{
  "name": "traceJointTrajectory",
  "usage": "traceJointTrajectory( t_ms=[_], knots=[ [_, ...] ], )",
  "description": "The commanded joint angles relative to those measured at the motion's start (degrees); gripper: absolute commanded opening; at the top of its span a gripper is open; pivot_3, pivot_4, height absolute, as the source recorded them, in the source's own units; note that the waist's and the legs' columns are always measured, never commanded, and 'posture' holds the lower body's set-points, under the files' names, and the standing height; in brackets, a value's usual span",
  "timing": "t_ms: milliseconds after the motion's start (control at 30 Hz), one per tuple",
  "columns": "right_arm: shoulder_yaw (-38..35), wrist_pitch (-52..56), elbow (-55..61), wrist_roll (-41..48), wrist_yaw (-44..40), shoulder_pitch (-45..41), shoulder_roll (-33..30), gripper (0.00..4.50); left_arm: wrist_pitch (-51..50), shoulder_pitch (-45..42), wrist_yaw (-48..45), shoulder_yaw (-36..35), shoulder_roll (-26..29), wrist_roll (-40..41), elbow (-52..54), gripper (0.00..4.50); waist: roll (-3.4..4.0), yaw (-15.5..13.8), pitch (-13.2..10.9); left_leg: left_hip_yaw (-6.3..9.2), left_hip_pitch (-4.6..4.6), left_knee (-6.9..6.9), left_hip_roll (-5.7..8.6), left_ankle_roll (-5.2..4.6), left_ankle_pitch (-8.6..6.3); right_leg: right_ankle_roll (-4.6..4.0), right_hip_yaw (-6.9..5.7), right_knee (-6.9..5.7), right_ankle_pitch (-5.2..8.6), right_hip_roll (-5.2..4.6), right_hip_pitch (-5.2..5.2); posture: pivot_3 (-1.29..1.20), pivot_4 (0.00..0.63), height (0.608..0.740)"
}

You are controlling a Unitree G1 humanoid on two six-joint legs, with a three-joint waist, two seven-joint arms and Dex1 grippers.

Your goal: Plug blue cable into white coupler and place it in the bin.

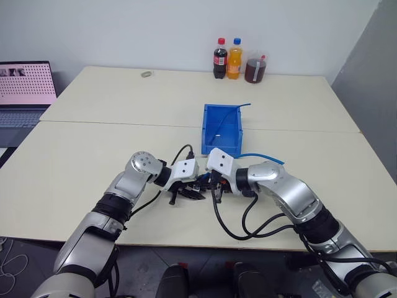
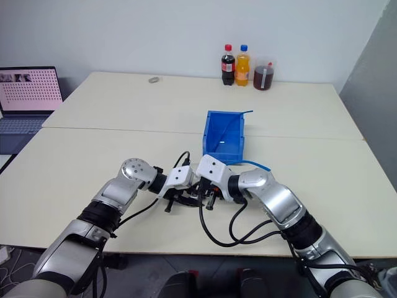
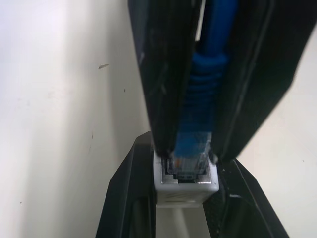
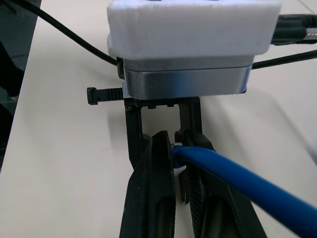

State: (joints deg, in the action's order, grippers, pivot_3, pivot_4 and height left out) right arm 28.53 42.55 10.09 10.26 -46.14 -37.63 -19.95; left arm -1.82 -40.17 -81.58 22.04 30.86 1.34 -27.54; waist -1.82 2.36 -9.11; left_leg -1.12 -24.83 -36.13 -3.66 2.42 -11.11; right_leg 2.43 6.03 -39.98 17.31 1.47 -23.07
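1. Head views: the two arms meet low over the near middle of the pale tabletop (image 1: 93, 155). The left gripper (image 1: 186, 194) and right gripper (image 1: 214, 185) point at each other, tips almost touching. The blue cable (image 1: 263, 156) trails out from the right gripper toward the right. The bin (image 1: 221, 128), a glossy, straight-walled blue plastic box, sits just beyond the grippers; another thin blue strand lies in it and pokes over its far right corner. Two drink bottles (image 1: 234, 60) and a clear jug of dark liquid stand at the far edge, a laptop (image 1: 25, 90) at far left.

2. Left wrist view: the left fingers (image 3: 126, 198) pinch the white coupler (image 3: 185, 186), a small, hard, smooth block, by its flanks. The cable's clear plug (image 3: 190, 156) sits at or just inside the socket mouth, its ribbed blue boot gripped between the right fingers (image 3: 158, 74).

3. Right wrist view: the right fingers (image 4: 156, 188) are pressed onto the round, smooth cable jacket.

4. Handling, as I judge it: both parts are light; the cable is limp, so a hold close behind the plug suits it; the slick coupler could twist or slip under push.
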Motion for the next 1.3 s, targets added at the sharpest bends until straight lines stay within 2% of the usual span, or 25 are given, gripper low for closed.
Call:
traceJointTrajectory(
  t_ms=[33,233,500,833,1233,1267,1300],
  knots=[
    [1.2,1.1,-1.5,0.0,-0.7,-1.4,1.8,0.06,-0.6,1.0,0.8,2.2,-0.6,-3.0,-1.4,0.81,0.00,0.0,0.0,0.02,0.00,0.00,0.00,0.00,0.00,0.00,-0.02,0.00,0.00,0.00,0.01,0.00,0.150,0.740],
    [2.2,1.0,-3.5,-0.4,-1.6,-1.5,2.8,0.06,-0.9,1.1,0.8,2.1,-0.5,-3.0,-1.1,0.81,0.04,0.0,0.1,0.15,0.02,-0.01,0.00,0.00,0.00,-0.01,-0.13,-0.01,0.01,0.02,0.07,0.00,0.150,0.740],
    [5.2,1.0,-6.7,-0.6,-5.2,1.3,2.2,0.06,-1.6,1.5,1.2,1.8,-0.4,-3.0,-0.4,0.81,0.06,0.1,0.3,0.37,0.61,0.04,0.00,0.00,-0.01,-0.28,-0.37,0.03,0.18,0.03,0.79,0.00,0.150,0.740],
    [5.6,1.2,-10.2,-0.9,-5.5,2.5,3.6,0.06,-1.9,1.8,1.7,1.3,-0.3,-3.1,-0.4,0.81,0.10,0.5,0.7,0.42,0.90,0.16,-0.01,0.00,-0.02,-0.38,-0.41,0.03,0.26,0.04,1.01,0.00,0.150,0.740],
    [-3.2,0.7,0.2,0.2,-0.9,4.7,1.0,0.06,0.7,4.3,6.6,-1.9,1.1,-2.6,-0.6,0.81,0.14,0.3,0.9,0.49,0.88,0.16,0.01,0.00,-0.02,-0.40,-0.46,0.04,0.30,0.01,1.03,0.00,0.150,0.740],
    [-3.6,1.0,1.6,0.5,-0.8,5.1,0.6,0.06,-0.2,4.6,6.3,-2.6,1.3,-1.7,0.1,1.37,0.15,0.2,0.9,0.48,0.82,0.17,0.02,0.00,-0.02,-0.39,-0.45,0.04,0.29,0.00,0.98,0.00,0.150,0.740],
    [-4.0,1.4,2.6,0.8,-0.6,5.4,0.4,0.06,-0.9,5.0,5.9,-3.1,1.6,-0.9,0.8,1.51,0.14,0.1,0.9,0.48,0.80,0.16,0.02,0.00,-0.02,-0.39,-0.46,0.05,0.29,-0.01,0.96,0.00,0.150,0.740]
  ],
)
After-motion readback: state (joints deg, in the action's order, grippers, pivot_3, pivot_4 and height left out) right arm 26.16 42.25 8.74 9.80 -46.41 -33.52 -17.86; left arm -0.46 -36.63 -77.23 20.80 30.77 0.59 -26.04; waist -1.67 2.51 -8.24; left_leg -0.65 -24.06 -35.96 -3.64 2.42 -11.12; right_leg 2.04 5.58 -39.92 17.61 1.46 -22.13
